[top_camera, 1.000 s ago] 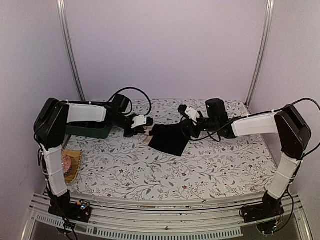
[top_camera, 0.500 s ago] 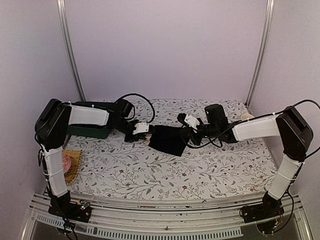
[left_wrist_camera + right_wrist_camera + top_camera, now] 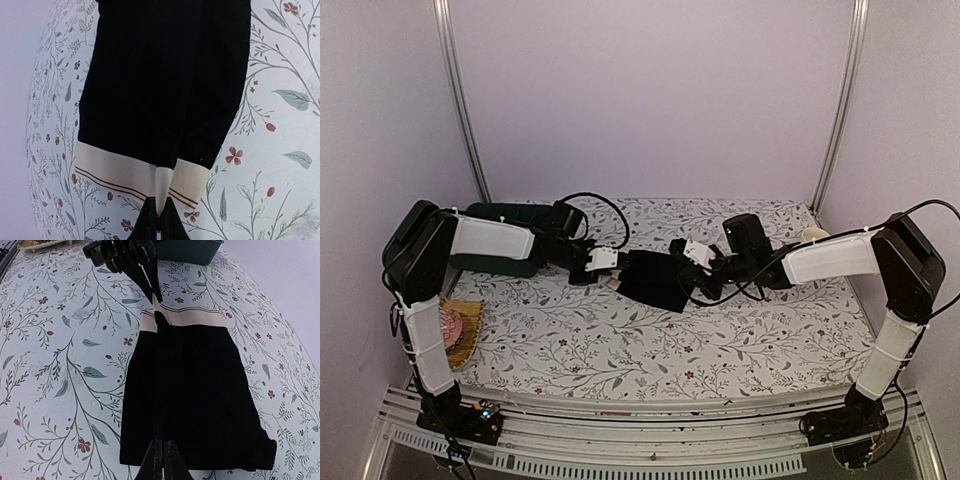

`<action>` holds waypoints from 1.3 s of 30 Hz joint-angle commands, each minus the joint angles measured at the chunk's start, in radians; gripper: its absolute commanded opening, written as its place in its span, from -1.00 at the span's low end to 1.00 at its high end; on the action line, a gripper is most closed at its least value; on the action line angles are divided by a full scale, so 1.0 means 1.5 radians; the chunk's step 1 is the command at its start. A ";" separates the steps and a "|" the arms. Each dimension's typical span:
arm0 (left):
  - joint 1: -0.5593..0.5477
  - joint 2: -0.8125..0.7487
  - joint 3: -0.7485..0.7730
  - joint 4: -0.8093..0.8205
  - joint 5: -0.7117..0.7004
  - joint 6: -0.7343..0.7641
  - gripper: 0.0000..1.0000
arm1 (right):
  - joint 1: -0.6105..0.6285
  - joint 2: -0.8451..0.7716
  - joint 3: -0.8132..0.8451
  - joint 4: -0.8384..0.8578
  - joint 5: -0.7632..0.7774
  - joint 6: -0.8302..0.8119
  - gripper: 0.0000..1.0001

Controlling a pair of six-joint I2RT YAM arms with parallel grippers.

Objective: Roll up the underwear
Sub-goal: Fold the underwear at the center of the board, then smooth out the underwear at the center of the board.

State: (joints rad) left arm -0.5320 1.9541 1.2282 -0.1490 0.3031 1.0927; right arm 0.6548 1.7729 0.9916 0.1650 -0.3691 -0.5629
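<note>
— What's in front of us, biggest thing first?

— The table (image 3: 620, 345), covered in a white cloth printed with leafy twigs and small red flowers. The two arms are bolted at its near edge. The left arm (image 3: 490, 238) reaches in from the left side and the right arm (image 3: 830, 255) from the right, both stretched low toward the middle.

— And that dark box at the back left?

— A dark green tray (image 3: 515, 268), partly hidden behind the left arm. From here I can't see what's inside it.

— Where is the underwear?

— The underwear (image 3: 655, 282) lies flat on the cloth around the middle of the table, between the two arms and just right of the tray. It's black, with a cream band (image 3: 115, 172) carrying two thin brown stripes along the end that faces the left arm. A raised crease runs down its length from one gripper to the other.

— Are the grippers holding it?

— The left gripper (image 3: 159, 222) has its jaws pressed together on the cream band, right where the crease begins, and the fabric pulls up to a point at the tips. The right gripper (image 3: 164, 460) is pinched closed the same way on the black hem at the opposite end. So each one has an end.

— Anything else about?

— By the left edge, well apart from all that, there's a yellowish dish (image 3: 472, 332) with a pink ball (image 3: 453, 325) on it, half behind the left arm.
</note>
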 commanded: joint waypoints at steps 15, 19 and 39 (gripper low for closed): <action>-0.015 -0.023 -0.028 0.003 -0.033 0.039 0.13 | 0.045 0.034 0.059 -0.143 0.029 -0.031 -0.39; -0.005 -0.043 -0.021 -0.036 -0.019 0.044 0.55 | 0.044 0.012 0.062 -0.159 0.025 -0.019 -0.27; 0.064 0.299 0.581 -0.379 0.104 -0.163 0.75 | -0.017 0.137 0.253 -0.190 0.198 0.166 -0.26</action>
State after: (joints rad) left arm -0.4316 2.3161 2.0296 -0.5682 0.4419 0.8875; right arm 0.6575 1.9110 1.3338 -0.0803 -0.1162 -0.3706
